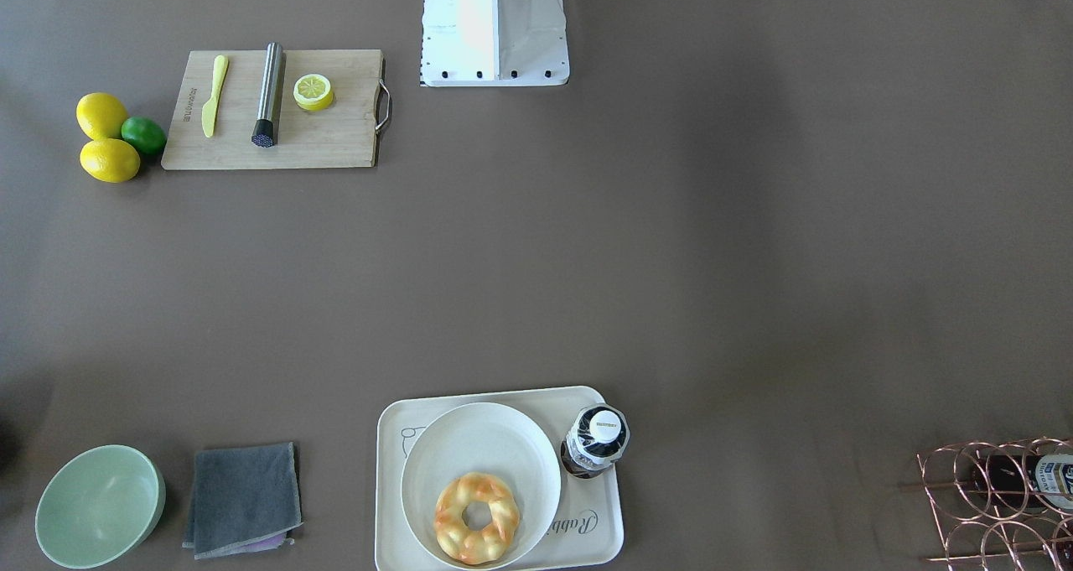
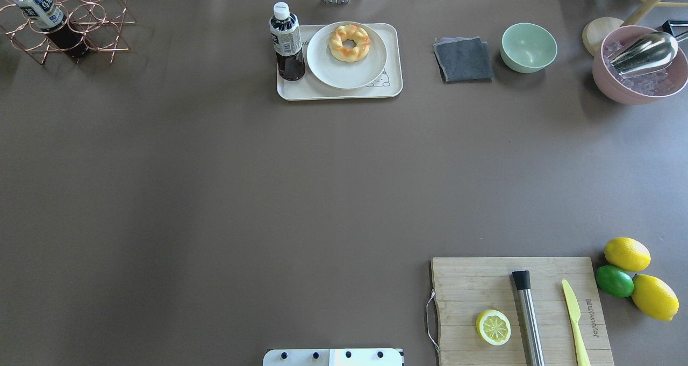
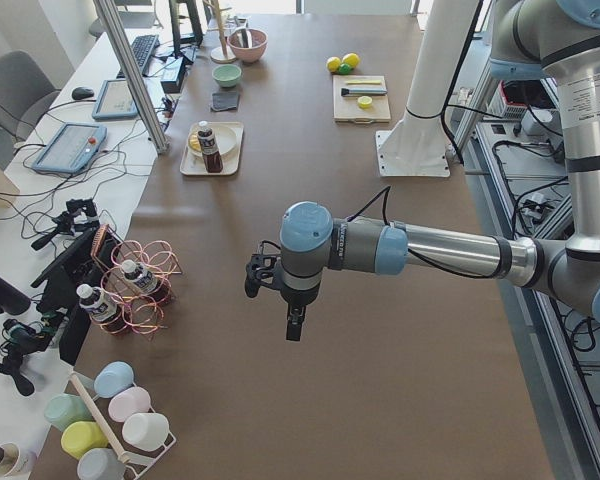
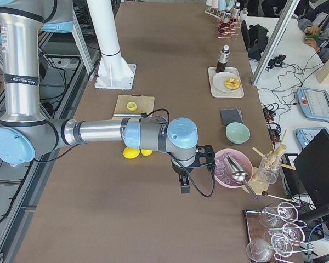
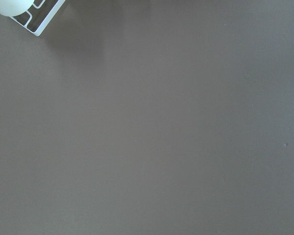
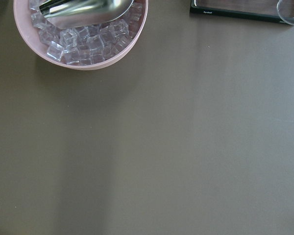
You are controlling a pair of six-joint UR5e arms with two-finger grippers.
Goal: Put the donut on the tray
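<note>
The donut [image 1: 476, 518] [image 2: 349, 42] lies on a round white plate [image 2: 344, 70] that rests on the cream tray [image 1: 599, 537] [image 2: 338, 93] at the far middle of the table. It also shows in the exterior right view [image 4: 231, 83]. A dark bottle [image 2: 286, 43] stands on the tray beside the plate. My left gripper [image 3: 293, 325] hangs over bare table far from the tray, seen only in the exterior left view. My right gripper [image 4: 185, 186] hangs near the pink ice bowl, seen only in the exterior right view. I cannot tell whether either is open or shut.
A wooden cutting board [image 2: 467, 291] with a lemon half [image 2: 493, 327], a metal muddler and a yellow knife lies near the base. Lemons and a lime [image 2: 614, 280] lie beside it. A green bowl [image 2: 528, 46], grey cloth [image 2: 462, 59], pink ice bowl [image 6: 81, 34] and wire rack [image 2: 80, 27] line the far edge.
</note>
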